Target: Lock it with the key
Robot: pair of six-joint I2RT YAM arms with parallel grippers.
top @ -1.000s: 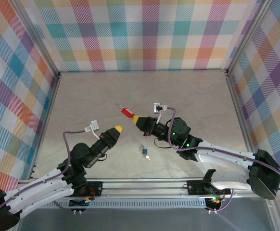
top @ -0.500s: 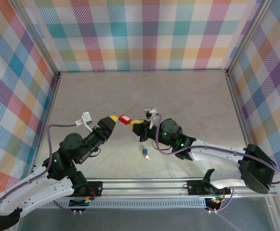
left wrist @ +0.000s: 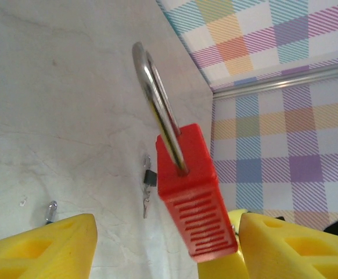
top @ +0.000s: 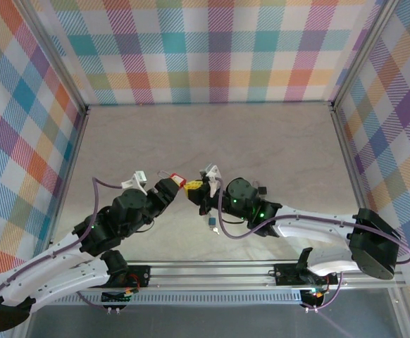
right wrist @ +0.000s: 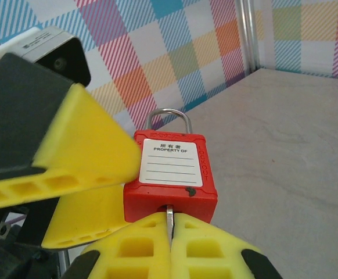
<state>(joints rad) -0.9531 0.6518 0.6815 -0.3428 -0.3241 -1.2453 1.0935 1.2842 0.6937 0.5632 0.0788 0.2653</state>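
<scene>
So the red padlock (top: 179,181) is up off the counter (top: 275,141), near the middle of the top view, hanging between the two arms. Its shackle (top: 166,174) points toward about 10 o'clock there.

The right end effector (right wrist: 170,231) comes in from roughly 4 o'clock and is pinched fully closed on the key (right wrist: 169,216). You can see the thin metal blade squeezed between the yellow fingertips and running straight up into the bottom of the padlock body. From that wrist cam the padlock stands upright, shackle at 12 o'clock, with both legs running down into the body. The white "PROPERTY OF" label (right wrist: 170,164) faces the camera.

The left end effector (left wrist: 168,224) reaches in from about 8 o'clock with its fingers spread wide. It isn't clamping anything. In its own cam one yellow finger (left wrist: 41,250) sits at 7 o'clock and the other at 5 o'clock, with the padlock in the gap, a lot closer to the 5 o'clock one. In the right wrist view a left finger (right wrist: 82,145) is right up against the padlock's side at 9 o'clock. I honestly can't tell if it's touching or just beside it.

There's also a small blue padlock with a key in it lying flat on the counter. It's at about 5 o'clock from the red padlock, just under the right arm's wrist.
</scene>
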